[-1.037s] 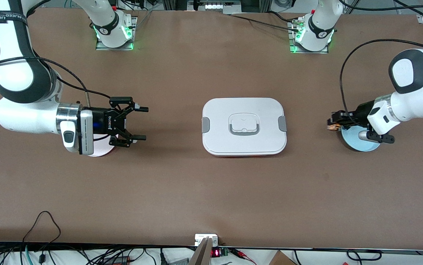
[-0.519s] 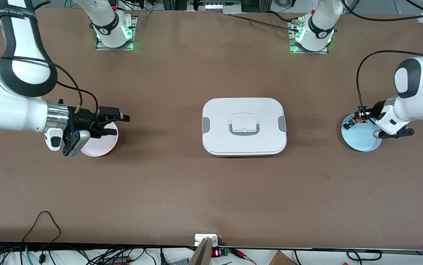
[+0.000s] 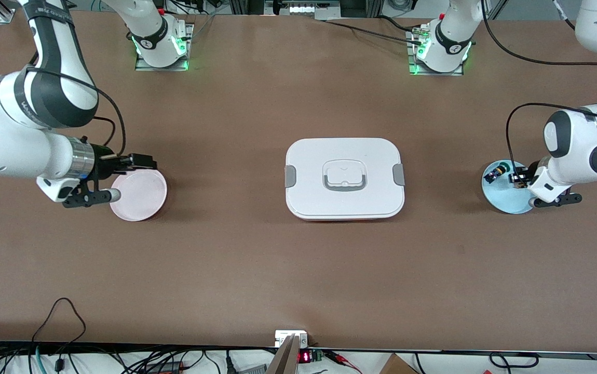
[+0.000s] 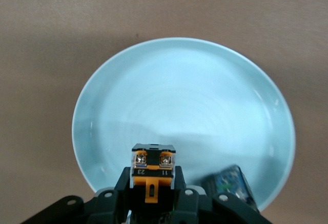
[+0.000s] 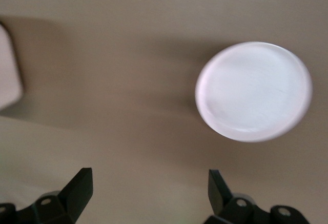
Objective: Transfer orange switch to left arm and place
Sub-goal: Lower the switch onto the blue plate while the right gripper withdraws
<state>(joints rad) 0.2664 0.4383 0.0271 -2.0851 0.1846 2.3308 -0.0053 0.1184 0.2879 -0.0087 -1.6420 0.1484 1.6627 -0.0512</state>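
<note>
A: Where is the orange switch (image 4: 154, 175) at this point?

B: In the left pincer (image 4: 154, 193), clenched on its blocky base, hanging just over the blue plate (image 3: 503, 200) at the left arm's end of the desk (image 3: 298, 270). The left wrist view shows the fingers (image 4: 179, 185) pressed against both sides of the switch, terminals facing the camera.

A: There's something else on that plate, isn't there?

B: Yes, a second small switch (image 3: 497, 170) lies near the plate's rim. From the front its cap looks green, so it is not the one wanted. The pincer holds only the orange one.

A: And the right arm?

B: It is pulling away. The right pincer (image 3: 140, 162) hangs over the edge of the pink plate (image 3: 140, 195) at the right arm's end of the desk, jaws spread wide and grasping nothing, as the right wrist view shows.

A: Why released like that?

B: My guess is that it has already handed over the switch and is withdrawing.

A: And the box (image 3: 344, 177)?

B: It sits at mid-desk, squarely between the two plates, lid on and clips shut. I judge the pincers won't need to meet above it or round it; the left one will set the switch down on the blue plate. Pinching the base leaves the cap end free.
</note>
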